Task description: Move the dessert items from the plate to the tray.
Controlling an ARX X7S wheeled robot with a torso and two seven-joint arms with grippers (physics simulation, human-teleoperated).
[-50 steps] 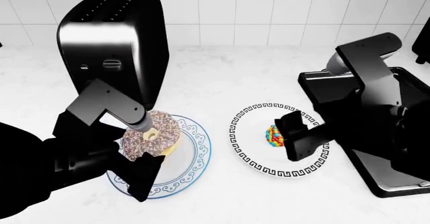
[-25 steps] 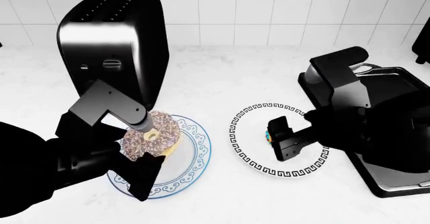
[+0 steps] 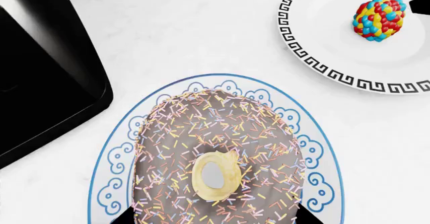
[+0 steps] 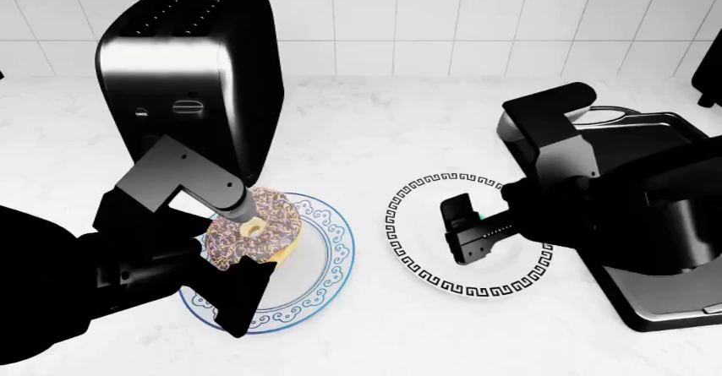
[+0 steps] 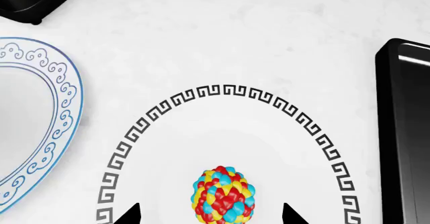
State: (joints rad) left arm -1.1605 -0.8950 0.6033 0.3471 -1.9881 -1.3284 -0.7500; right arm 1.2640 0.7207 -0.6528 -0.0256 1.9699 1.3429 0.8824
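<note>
The chocolate-iced donut (image 4: 257, 228) with pale sprinkles is tilted above a blue-patterned plate (image 4: 327, 266). My left gripper (image 4: 240, 245) is shut on it. In the left wrist view the donut (image 3: 215, 148) fills the space between the fingertips (image 3: 126, 217). The candy lump (image 5: 224, 194) lies on a white plate with a black key border (image 5: 201, 92). My right gripper (image 5: 209, 216) is open, with gaps on both sides of the lump. In the head view my right gripper (image 4: 461, 228) hides the lump. The black tray (image 4: 643, 308) lies to the right of that plate.
A black toaster (image 4: 186, 72) stands at the back left, close behind the blue plate, and shows in the left wrist view (image 3: 40, 73). The tray's rim (image 5: 403, 133) runs beside the key-border plate. A white tiled wall closes the back of the white counter.
My right arm has swung left and come down over the key-border plate, so the candy lump is now hidden in the head view. My left arm and the donut have not moved.
</note>
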